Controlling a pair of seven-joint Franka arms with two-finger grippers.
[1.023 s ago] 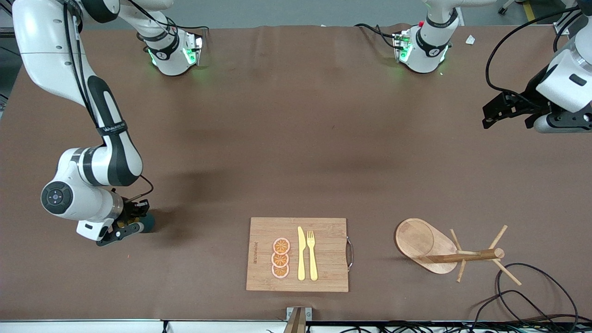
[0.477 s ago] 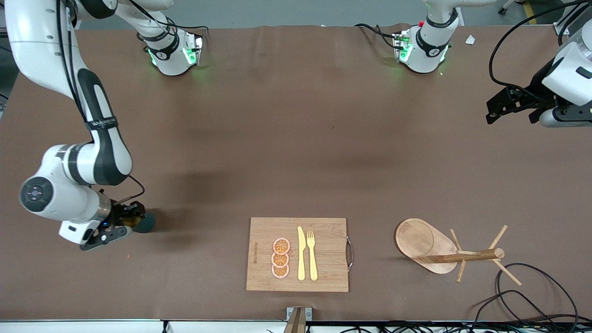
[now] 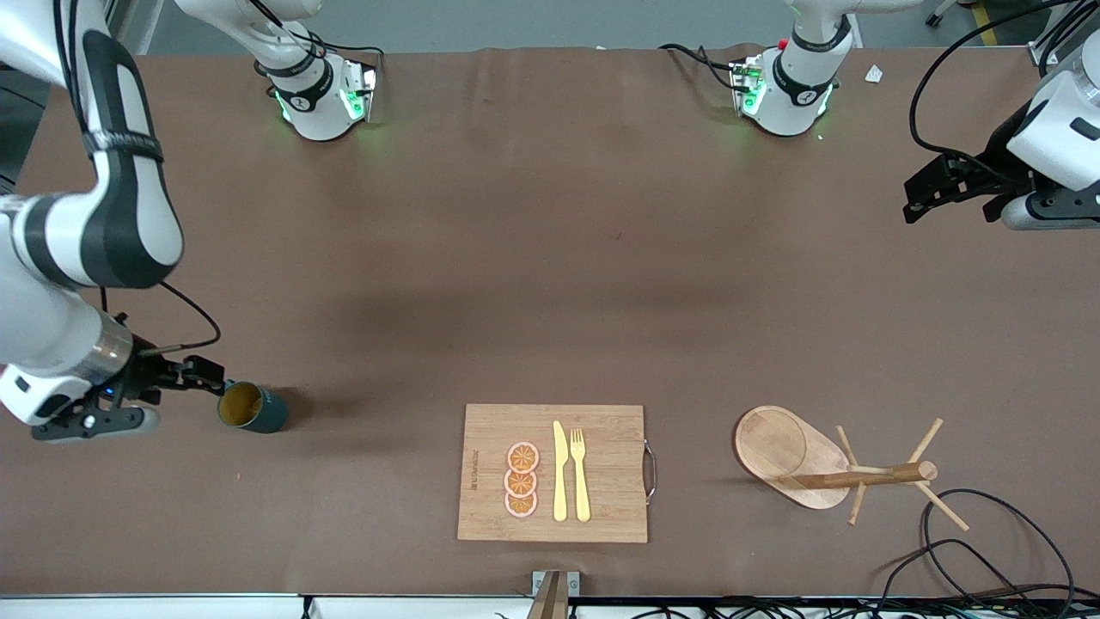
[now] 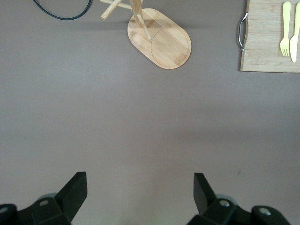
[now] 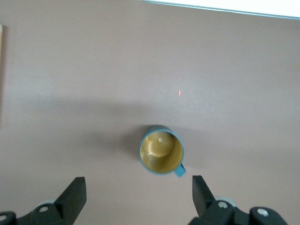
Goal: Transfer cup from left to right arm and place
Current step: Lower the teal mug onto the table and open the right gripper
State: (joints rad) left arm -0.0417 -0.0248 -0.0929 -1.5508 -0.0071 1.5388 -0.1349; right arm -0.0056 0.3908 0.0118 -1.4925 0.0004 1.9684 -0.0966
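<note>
The cup [image 3: 252,407] stands upright on the table, just beside the right gripper [image 3: 203,376], whose fingers are wide apart and empty. The left gripper [image 3: 918,196] waits with fingers also wide apart, over the left arm's end of the table. I can read no writing.

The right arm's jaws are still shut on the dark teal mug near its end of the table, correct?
Not quite. The right gripper has opened its jaws and let go; the right wrist view shows the dark teal mug standing free on the brown table, apart from them.
</note>
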